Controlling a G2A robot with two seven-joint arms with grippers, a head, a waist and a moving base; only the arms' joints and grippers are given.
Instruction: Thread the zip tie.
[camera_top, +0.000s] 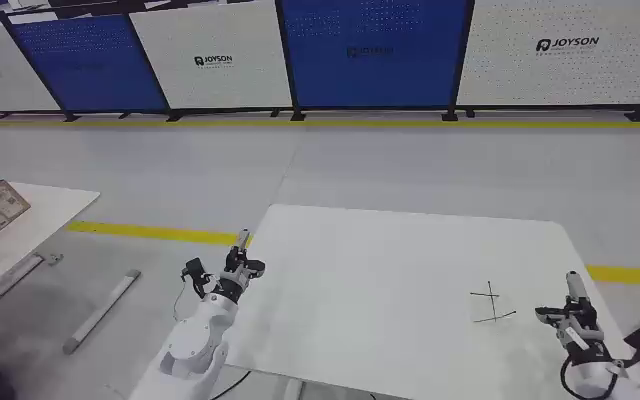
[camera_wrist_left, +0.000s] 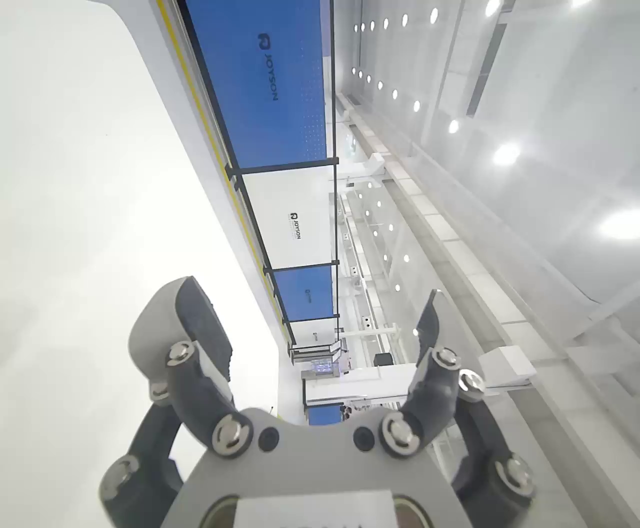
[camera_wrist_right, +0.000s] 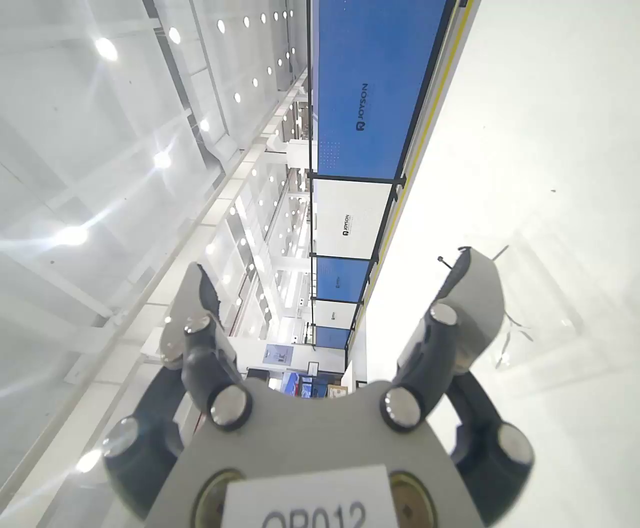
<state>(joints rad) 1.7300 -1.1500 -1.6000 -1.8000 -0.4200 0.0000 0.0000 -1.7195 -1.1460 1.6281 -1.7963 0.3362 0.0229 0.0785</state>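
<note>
Thin black zip ties (camera_top: 490, 303) lie crossed on the white table (camera_top: 400, 290), toward its right side. In the right wrist view the zip ties (camera_wrist_right: 510, 325) show partly behind one finger. My right gripper (camera_top: 560, 310) hovers at the table's right edge, a short way right of the ties, open and holding nothing (camera_wrist_right: 330, 280). My left gripper (camera_top: 243, 262) sits at the table's left edge, far from the ties, open and holding nothing (camera_wrist_left: 315, 310). Both grippers point toward the far wall.
A second white table (camera_top: 40, 215) stands at the far left with a flat object on it. A pale bar (camera_top: 100, 310) lies on the floor near the left arm. Blue and white panels (camera_top: 370, 50) line the back, beyond a yellow floor line.
</note>
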